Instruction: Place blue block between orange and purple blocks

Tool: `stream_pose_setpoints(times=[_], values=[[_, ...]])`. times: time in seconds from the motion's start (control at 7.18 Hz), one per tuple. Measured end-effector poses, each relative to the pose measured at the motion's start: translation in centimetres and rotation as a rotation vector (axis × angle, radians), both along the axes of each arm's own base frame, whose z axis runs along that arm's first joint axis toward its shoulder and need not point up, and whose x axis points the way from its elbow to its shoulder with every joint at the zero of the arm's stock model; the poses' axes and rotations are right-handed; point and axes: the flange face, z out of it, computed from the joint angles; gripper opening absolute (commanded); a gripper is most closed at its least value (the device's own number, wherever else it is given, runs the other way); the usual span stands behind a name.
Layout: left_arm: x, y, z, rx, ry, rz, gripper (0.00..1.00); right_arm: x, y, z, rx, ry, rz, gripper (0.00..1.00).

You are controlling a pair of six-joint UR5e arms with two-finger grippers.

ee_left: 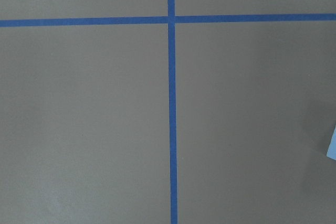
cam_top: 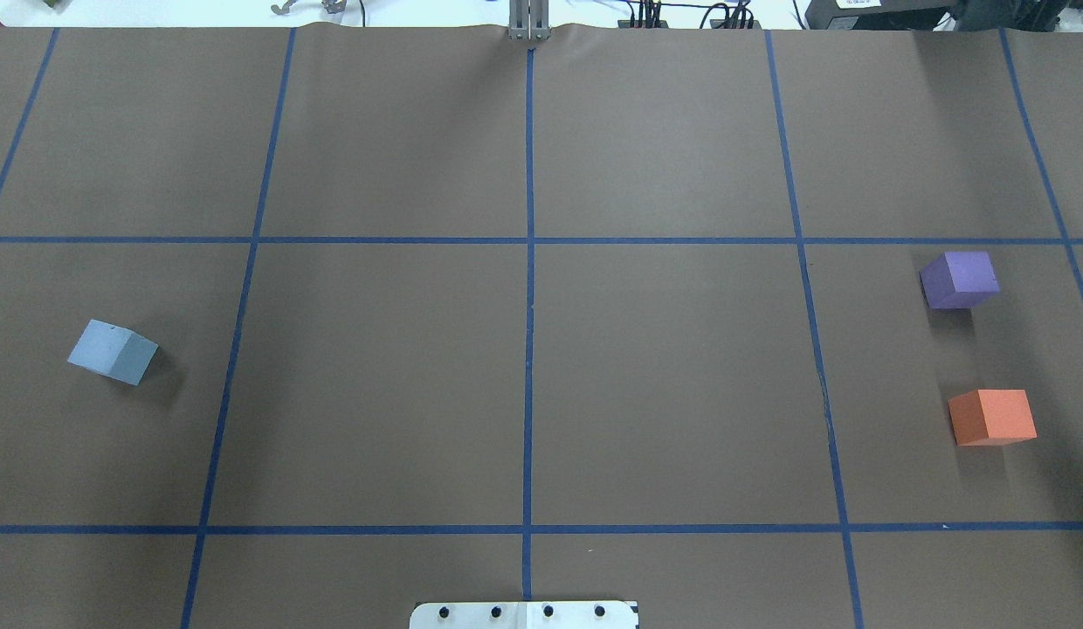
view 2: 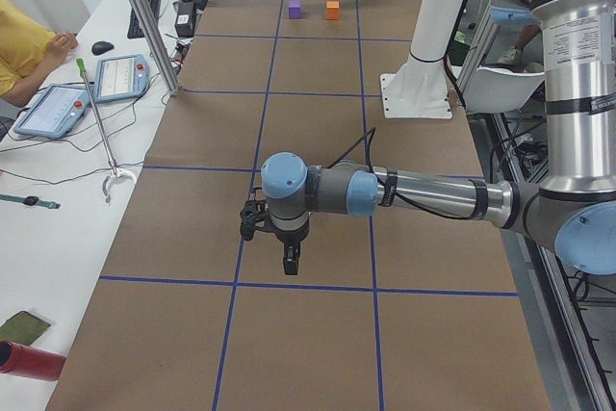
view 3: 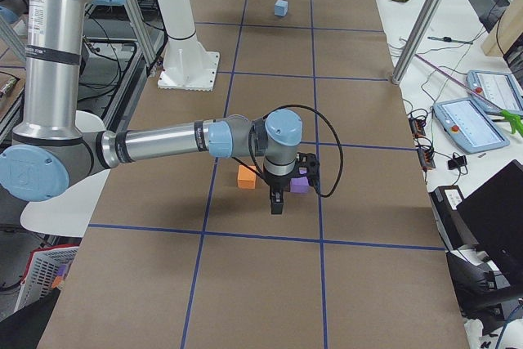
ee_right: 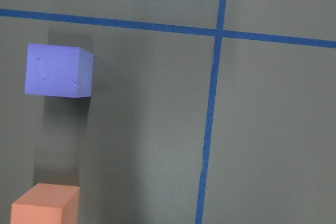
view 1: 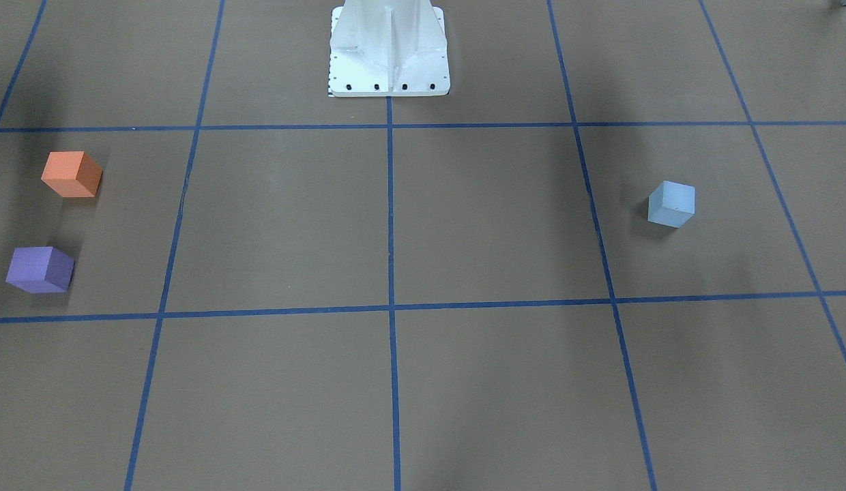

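Observation:
The light blue block (view 1: 671, 203) lies alone on the brown table on my left side (cam_top: 112, 351); only a sliver of it shows at the right edge of the left wrist view (ee_left: 332, 142). The orange block (cam_top: 992, 417) and the purple block (cam_top: 959, 279) lie on my right side with a gap between them, and both show in the right wrist view (ee_right: 44, 204) (ee_right: 59, 70). My left gripper (view 2: 289, 262) hangs above the table. My right gripper (view 3: 276, 202) hangs beside the orange and purple blocks. I cannot tell whether either is open or shut.
Blue tape lines (cam_top: 529, 288) divide the table into squares. The white robot base (view 1: 389, 51) stands at the table's robot-side edge. An operator (view 2: 24, 50) and tablets (view 2: 120, 77) are on the bench across from the robot.

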Motion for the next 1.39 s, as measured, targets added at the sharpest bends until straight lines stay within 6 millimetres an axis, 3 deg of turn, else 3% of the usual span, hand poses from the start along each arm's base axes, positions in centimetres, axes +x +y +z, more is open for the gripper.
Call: stream_pose_setpoints(times=[0.7,1.39], values=[[0.2,-1.0,1.6,-0.035,0.049,-0.002,1.0,-0.4,-0.8,1.1,0.0,-0.035,-0.037,1.0],[0.2,-1.4,0.6,-0.004,0.057,-0.001,1.0,-0.6,0.1,1.5,-0.027,-0.133,-0.032,1.0]])
